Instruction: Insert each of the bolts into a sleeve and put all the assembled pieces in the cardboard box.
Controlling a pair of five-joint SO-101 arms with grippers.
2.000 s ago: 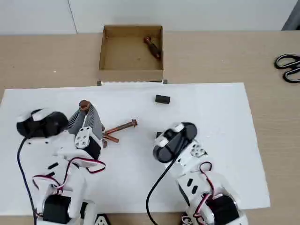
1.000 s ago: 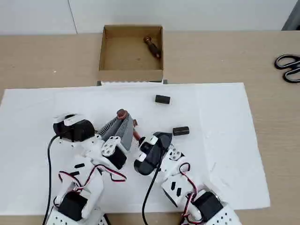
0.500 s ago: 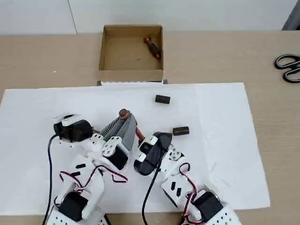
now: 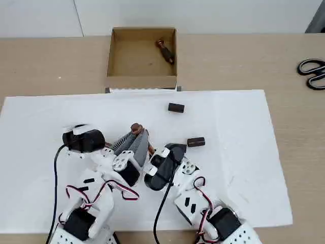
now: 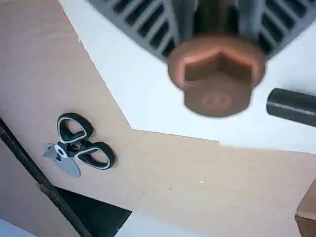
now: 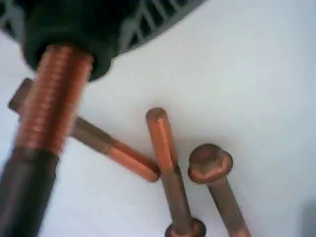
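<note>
One bolt (image 5: 217,79) clamped in left end effector (image 4: 136,134); right end effector (image 4: 152,153): grip unclear.

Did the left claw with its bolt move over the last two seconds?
Yes. The left claw, gripping the bolt, moved right in the high view, ending closer to the sleeve nearest the cardboard box.

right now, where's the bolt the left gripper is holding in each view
high view: bolt, head poking out of the left gripper, over the white paper sheet.
left wrist view: its hex head faces the camera, between the ribbed fingers.
right wrist view: its threaded shank sticks out of that gripper, loose bolts lying beyond.
shared landmark: that white paper sheet.
</note>
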